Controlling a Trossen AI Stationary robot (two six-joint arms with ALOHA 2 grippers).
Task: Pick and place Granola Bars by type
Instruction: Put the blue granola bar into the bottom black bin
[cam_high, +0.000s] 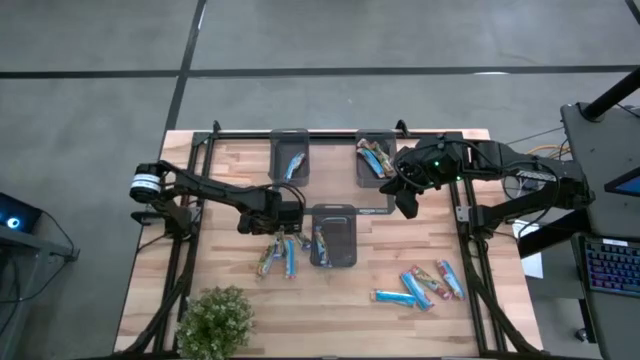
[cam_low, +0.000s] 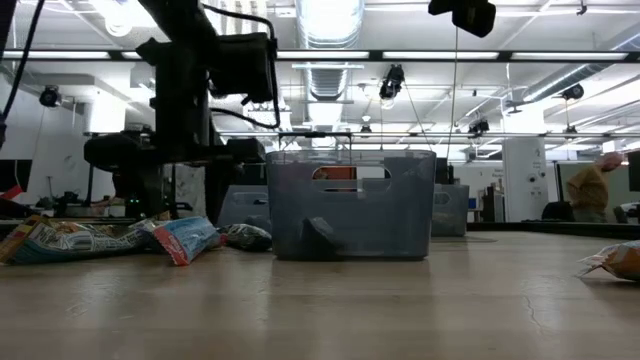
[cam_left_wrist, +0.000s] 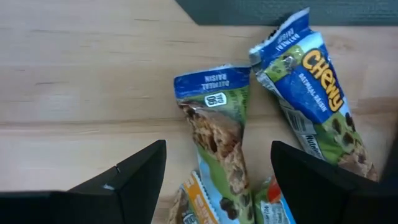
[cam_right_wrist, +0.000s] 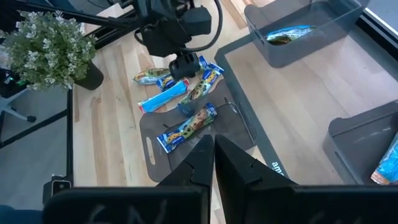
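A cluster of Granola Bars (cam_high: 281, 254) lies flat on the wooden table just left of the near grey tray (cam_high: 345, 250). My left gripper (cam_high: 287, 228) points straight down over this cluster, open. In the left wrist view its fingers (cam_left_wrist: 142, 177) stand on either side of a green and blue oatmeal raisin bar (cam_left_wrist: 217, 127), apart from it. A second such bar (cam_left_wrist: 314, 102) lies beside it, and an orange-edged one (cam_left_wrist: 198, 202) below. My right gripper (cam_high: 408, 205) hangs shut and raised between the far right tray and the near tray, holding nothing.
The far left tray (cam_high: 291, 175) holds one bar, the far right tray (cam_high: 362, 172) several, the near tray one (cam_right_wrist: 186, 130). More bars (cam_high: 425, 285) lie loose at the near right. A potted plant (cam_high: 215, 322) stands at the near left edge.
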